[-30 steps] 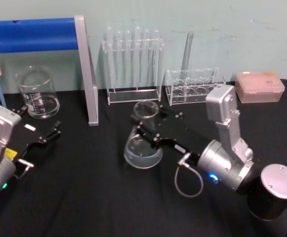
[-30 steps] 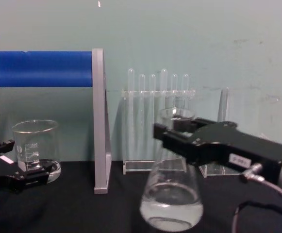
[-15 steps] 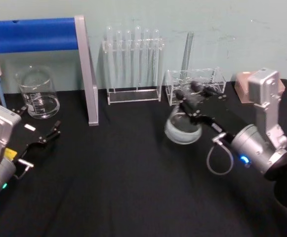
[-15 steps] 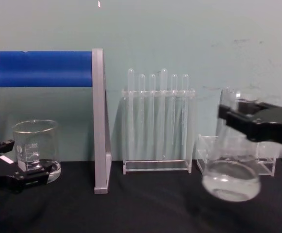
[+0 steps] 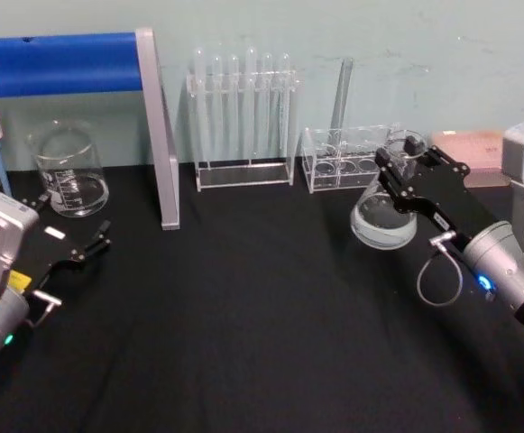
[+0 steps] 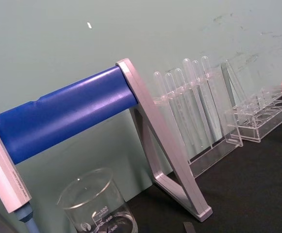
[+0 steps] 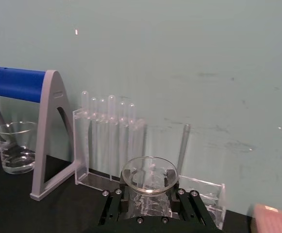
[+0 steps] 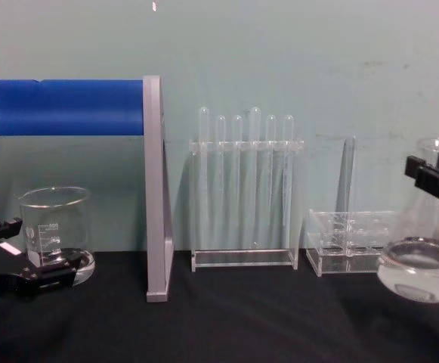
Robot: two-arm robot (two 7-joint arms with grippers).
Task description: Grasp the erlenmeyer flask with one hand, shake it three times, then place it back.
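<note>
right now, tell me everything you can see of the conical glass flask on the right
The clear glass erlenmeyer flask has a wide round base, sloping walls and a narrow flared neck, with shallow clear liquid at the bottom. The black boxy right claw is shut on its neck, holding it seemingly just off the black table, at the right, in front of the low clear plastic rack. Nothing else touches it.
</note>
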